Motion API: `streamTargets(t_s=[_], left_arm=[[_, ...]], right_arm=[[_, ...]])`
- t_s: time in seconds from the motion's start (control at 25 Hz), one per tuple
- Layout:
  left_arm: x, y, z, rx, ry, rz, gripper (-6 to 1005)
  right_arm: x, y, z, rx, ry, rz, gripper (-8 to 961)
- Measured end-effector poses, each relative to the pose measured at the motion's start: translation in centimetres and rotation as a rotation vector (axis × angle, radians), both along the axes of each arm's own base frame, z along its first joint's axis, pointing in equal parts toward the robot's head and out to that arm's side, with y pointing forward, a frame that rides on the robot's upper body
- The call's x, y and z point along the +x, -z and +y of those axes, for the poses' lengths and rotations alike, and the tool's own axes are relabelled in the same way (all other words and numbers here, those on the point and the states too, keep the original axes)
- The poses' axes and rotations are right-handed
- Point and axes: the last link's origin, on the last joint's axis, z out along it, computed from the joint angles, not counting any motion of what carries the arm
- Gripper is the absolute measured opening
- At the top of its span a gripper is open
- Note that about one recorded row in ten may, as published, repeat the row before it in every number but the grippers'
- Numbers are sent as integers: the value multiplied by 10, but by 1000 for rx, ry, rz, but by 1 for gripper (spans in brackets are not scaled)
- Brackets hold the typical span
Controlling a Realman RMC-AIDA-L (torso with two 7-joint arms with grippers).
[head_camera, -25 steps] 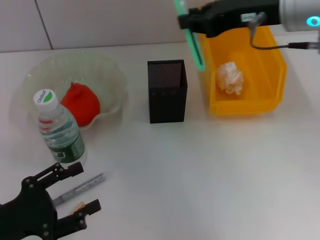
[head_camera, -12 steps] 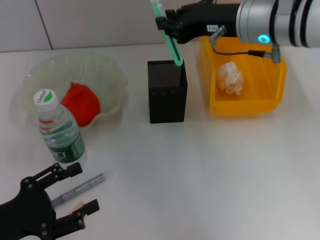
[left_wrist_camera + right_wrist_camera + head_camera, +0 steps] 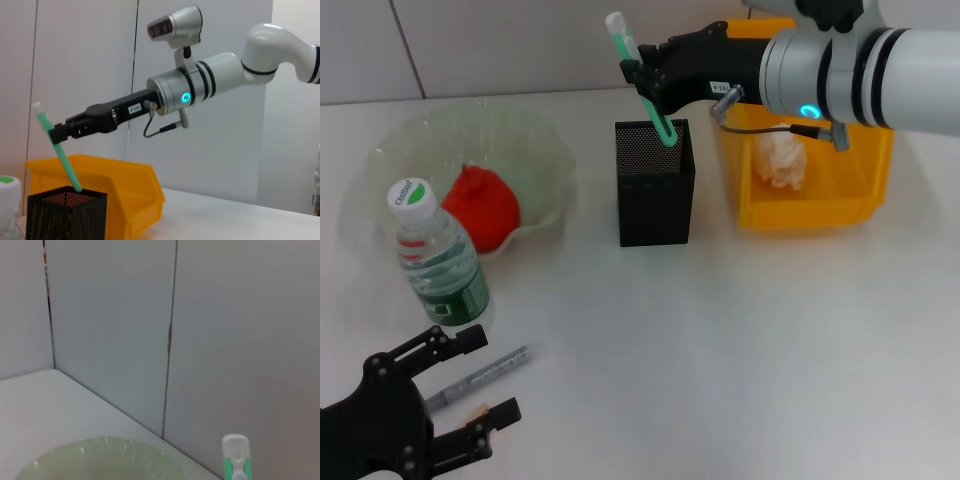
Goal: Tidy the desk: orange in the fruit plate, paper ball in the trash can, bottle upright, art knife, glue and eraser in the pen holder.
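A: Right tool (image 3: 638, 75) clamped on green stick (image 3: 658, 115), up over the holder (image 3: 655, 195). Knife or glue, cannot say which.

B: Stick position?

A: Lower tip already inside holder mouth, near the back-right corner. Long axis tilted, not plumb: top end leaning toward the robot's left, away from the bin (image 3: 875, 190). Grip high on the stick, just under the white cap.

B: So next move?

A: Likely a short drop straight down, then release. Holder directly below the tool, no sideways travel needed. Risk: tilt could catch the tip on the mesh rim or tip the holder.

B: Left tool?

A: Left tool (image 3: 492, 375) low at the near table edge, fingers spread, gripping nothing. Grey pen (image 3: 510, 360) lying on the table between its fingers, long axis diagonal. Left arm clearly nearer to that one.

B: Rest?

A: Orange (image 3: 482, 205) in plate (image 3: 535, 135), paper ball (image 3: 782, 160) in bin, bottle (image 3: 440, 265) upright.
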Motion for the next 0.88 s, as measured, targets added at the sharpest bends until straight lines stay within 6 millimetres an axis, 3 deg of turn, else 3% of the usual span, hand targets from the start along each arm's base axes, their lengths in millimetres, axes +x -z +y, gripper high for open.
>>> streamTargets(t_s=[0.56,0.84,0.88], left_arm=[[0,1,0,-4,-5,-4,721],[1,0,-4,-7,1,-18,719],[1,-2,-6,-6,3,-26,719]], right_arm=[[9,24,-1,-31,9,-45,263],[7,17,-10,-51,8,-8,286],[4,10,-16,-56,0,25,330]])
